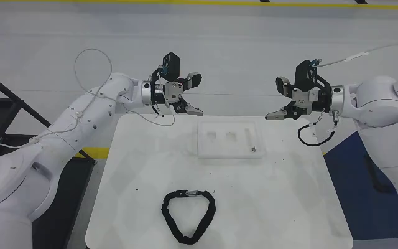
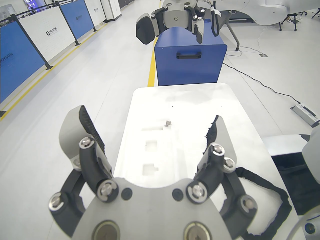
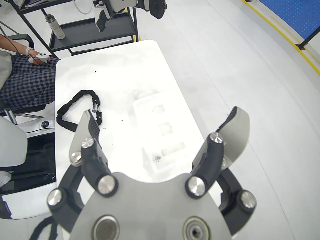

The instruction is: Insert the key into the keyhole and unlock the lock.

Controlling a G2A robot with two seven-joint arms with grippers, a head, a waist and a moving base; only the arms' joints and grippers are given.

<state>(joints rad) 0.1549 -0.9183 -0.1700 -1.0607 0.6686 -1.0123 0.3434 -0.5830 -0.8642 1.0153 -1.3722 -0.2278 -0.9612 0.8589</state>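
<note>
Left end effector and right end effector gape empty; the chain's lock barrel lies crosswise

The left arm and right arm had smooth, rounded white shells. A thin white cable looped over the left arm, and a thick black cable curled under the right arm's wrist. Each wrist carried a black camera block. The left gripper and right gripper looked alike. Each had a grey metal plate and black links joined by round silver screws. Their curved grey fingers were lined with black ribbed pads. One left pad was frayed along its edge.
</note>
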